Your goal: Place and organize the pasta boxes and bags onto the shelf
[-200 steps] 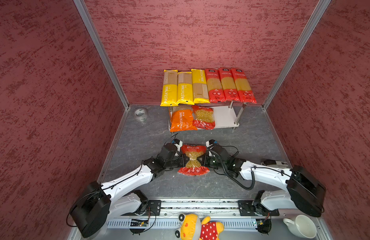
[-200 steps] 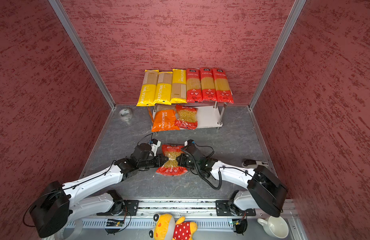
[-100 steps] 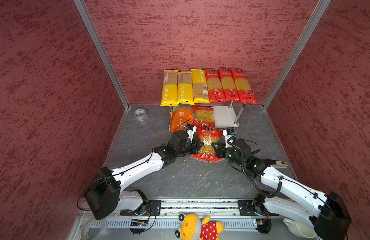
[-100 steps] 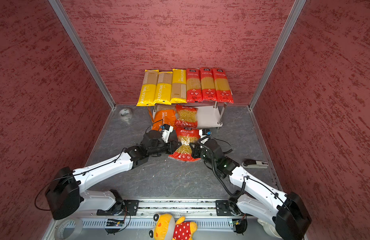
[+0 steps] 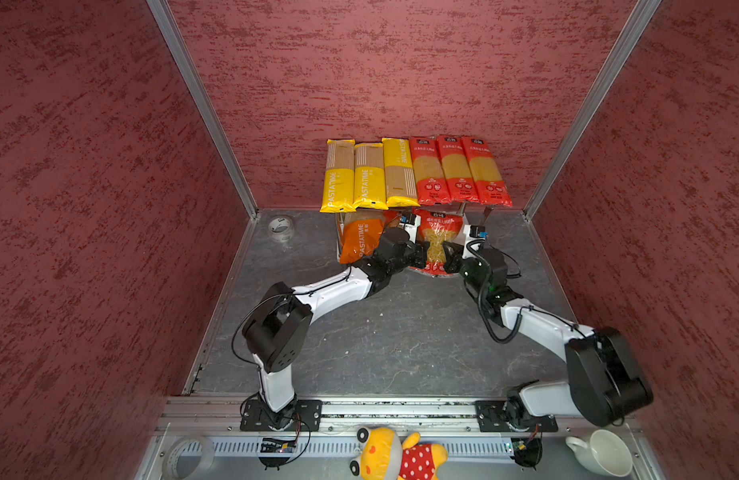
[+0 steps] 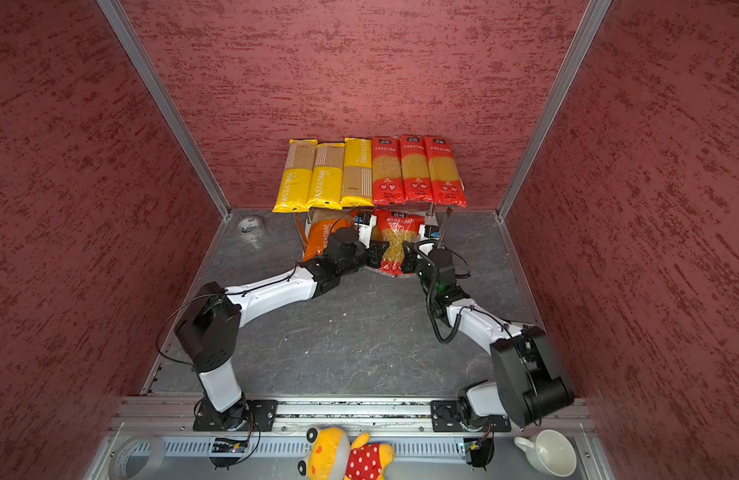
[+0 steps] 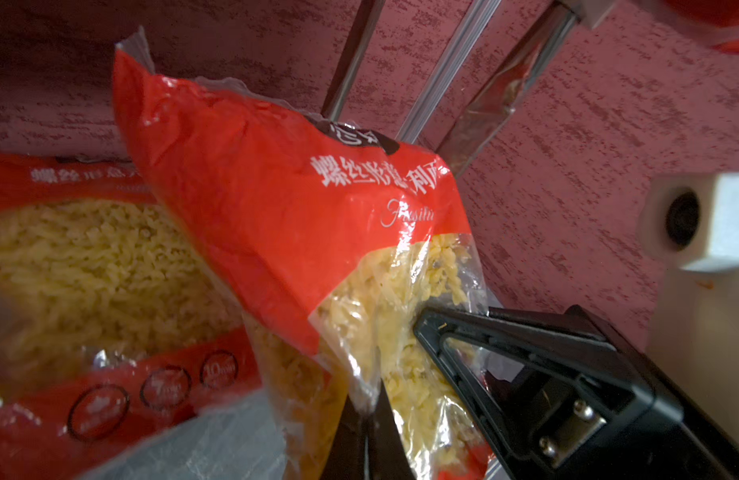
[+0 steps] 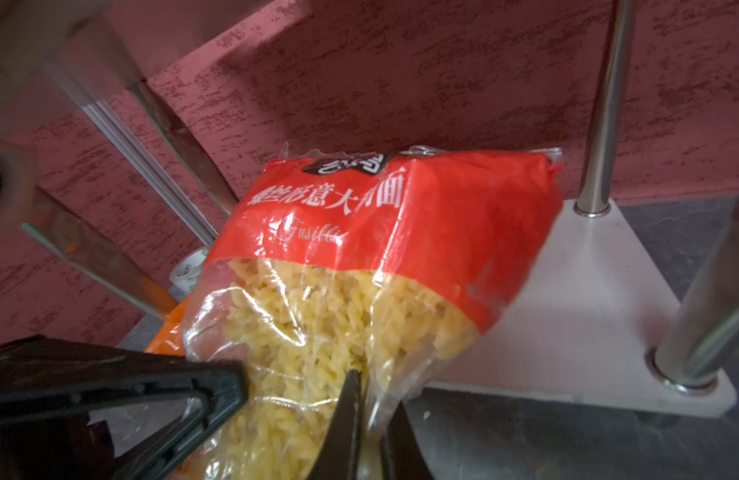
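6 spaghetti packs [image 5: 428, 174] atop shelf [image 8: 588, 332]

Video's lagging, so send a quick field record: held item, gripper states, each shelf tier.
held: red fusilli bag, gripped from both sides
left gripper: shut on red fusilli bag
right gripper: shut on red fusilli bag
shelf, upper tier: three yellow PASTATIME spaghetti packs, three red spaghetti packs
lower tier: orange PASTATIME bag, second red fusilli bag

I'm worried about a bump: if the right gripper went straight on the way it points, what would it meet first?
The red fusilli bag that the right gripper pinches in its fingers. Carried along, the bag would probably meet the lower white board of the shelf next, though depth is unclear.
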Controlling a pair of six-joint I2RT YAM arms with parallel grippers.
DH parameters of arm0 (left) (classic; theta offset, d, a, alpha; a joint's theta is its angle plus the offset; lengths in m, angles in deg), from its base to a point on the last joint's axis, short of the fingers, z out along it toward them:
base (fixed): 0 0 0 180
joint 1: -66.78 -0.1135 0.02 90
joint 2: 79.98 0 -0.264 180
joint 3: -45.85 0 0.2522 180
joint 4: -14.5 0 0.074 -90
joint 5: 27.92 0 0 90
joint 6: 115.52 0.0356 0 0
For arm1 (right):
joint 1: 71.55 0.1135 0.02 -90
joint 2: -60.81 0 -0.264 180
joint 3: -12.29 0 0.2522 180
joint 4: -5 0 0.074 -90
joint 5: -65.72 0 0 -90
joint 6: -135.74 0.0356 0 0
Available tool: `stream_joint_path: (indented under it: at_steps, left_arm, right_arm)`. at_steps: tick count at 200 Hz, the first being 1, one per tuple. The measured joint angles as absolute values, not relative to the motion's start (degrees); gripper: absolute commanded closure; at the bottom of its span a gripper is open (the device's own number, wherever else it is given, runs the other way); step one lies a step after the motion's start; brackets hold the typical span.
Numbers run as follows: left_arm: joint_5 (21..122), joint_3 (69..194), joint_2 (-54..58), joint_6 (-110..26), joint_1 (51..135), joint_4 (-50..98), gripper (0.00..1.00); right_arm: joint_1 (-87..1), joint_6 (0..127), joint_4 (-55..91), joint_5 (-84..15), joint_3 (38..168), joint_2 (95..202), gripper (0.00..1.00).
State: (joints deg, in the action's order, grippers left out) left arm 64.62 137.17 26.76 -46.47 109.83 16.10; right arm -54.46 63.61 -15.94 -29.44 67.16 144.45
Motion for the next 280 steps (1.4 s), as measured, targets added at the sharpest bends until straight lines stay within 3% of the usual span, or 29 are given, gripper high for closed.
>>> stream_joint_path:
  at_steps: [35, 63, 94, 128, 211, 225, 250, 280]
  left_arm:
    - [62.1, 146.5, 36.8, -44.9, 108.3, 13.4, 1.00]
    - [60.9, 154.5, 44.4, -44.5, 107.4, 13.5, 1.00]
    - [60.3, 159.4, 49.5, -45.4, 107.8, 14.6, 1.00]
    - [58.5, 160.4, 51.0, -47.2, 108.7, 15.2, 1.00]
    - [53.8, 173.5, 58.2, -49.3, 110.0, 21.0, 1.00]
    - [53.7, 176.7, 60.2, -49.3, 110.0, 22.1, 0.88]
    - [53.4, 177.5, 60.2, -49.1, 110.0, 23.6, 0.50]
    - [52.7, 166.6, 53.0, -48.3, 110.2, 23.7, 0.32]
  right_arm:
    - [-58.3, 62.3, -23.7, -31.1, 74.0, 157.1, 0.99]
    - [-59.7, 62.1, -25.1, -30.5, 80.4, 165.0, 0.66]
    - [-60.2, 61.7, -25.2, -27.6, 82.5, 167.1, 0.44]
    - [-59.8, 62.2, -24.2, -23.9, 79.4, 162.3, 0.38]
    - [-58.0, 67.8, -17.2, -20.4, 66.5, 139.8, 0.38]
    - [-57.8, 69.1, -15.0, -20.4, 64.7, 137.2, 0.38]
    - [-57.5, 70.8, -10.7, -20.5, 62.7, 133.4, 0.38]
    - [-57.4, 71.9, -5.5, -20.6, 60.0, 127.7, 0.38]
